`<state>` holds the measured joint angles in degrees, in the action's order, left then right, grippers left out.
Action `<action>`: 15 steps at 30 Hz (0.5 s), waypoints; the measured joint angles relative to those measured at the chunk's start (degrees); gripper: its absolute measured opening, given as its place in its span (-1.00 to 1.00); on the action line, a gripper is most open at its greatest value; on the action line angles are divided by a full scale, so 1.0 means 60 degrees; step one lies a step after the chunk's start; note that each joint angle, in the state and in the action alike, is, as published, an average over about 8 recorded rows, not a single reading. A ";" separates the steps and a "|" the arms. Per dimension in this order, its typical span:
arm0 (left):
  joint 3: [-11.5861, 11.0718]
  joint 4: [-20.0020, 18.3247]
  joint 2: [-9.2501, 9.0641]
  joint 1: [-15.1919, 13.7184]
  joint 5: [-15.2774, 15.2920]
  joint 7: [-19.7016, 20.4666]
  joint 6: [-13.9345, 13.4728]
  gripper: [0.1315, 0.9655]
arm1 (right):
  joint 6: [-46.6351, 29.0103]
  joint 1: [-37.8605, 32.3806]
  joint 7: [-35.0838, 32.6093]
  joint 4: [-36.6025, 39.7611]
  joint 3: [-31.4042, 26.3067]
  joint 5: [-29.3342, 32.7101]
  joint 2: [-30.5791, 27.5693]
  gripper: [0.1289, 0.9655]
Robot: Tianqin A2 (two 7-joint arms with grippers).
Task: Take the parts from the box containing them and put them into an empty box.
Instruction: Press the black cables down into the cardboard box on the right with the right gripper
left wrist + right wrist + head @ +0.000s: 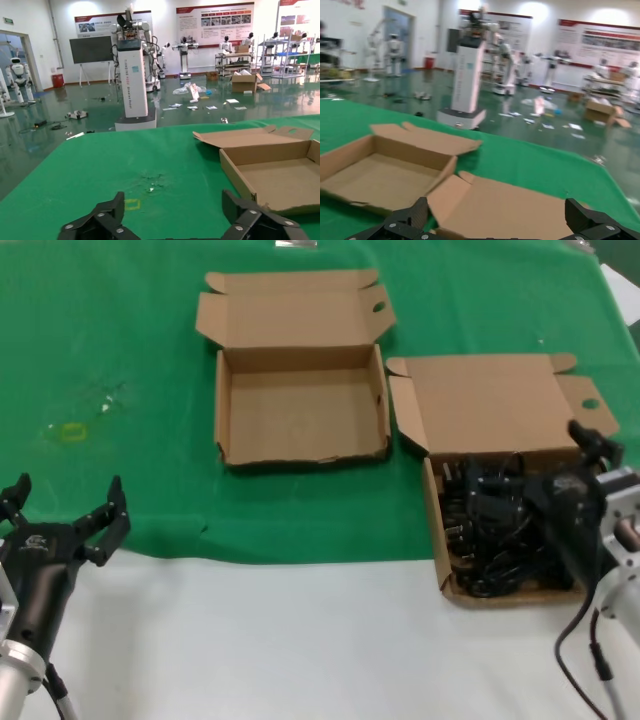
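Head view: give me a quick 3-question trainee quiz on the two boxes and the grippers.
1. True or false: the empty box lies to the robot's left of the box containing them.
2. Which gripper is over the parts?
A. left gripper
B. right gripper
C. neither
3. Fill in: both boxes have their lids ____.

Key
1. True. The empty box sits on the green cloth, nearer the middle.
2. B. The right gripper hangs above the right-hand side of the full box, fingers spread in the right wrist view; the left gripper waits open at the near left, away from both boxes.
3. Open, folded back away from the robot.
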<state>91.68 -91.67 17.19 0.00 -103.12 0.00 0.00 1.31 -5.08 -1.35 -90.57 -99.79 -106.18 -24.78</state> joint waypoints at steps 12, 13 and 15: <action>0.0000 0.0000 0.0000 0.0000 0.0000 0.0000 0.0000 -0.05 | -0.0402 -0.2024 0.0549 -0.0429 -0.3583 -0.0685 -0.3745 1.00; 0.0000 0.0000 0.0000 0.0000 0.0000 0.0000 0.0000 -0.11 | -0.0634 -0.2232 0.0702 -0.0422 -0.3795 -0.0540 -0.3957 1.00; 0.0000 0.0000 0.0000 0.0000 0.0000 0.0000 0.0000 -0.24 | -0.1244 -0.2650 0.1043 -0.0381 -0.4117 -0.0164 -0.4331 1.00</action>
<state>91.68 -91.67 17.19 0.00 -103.13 0.00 0.00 -6.15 -20.98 4.91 -92.86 -124.49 -107.16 -50.77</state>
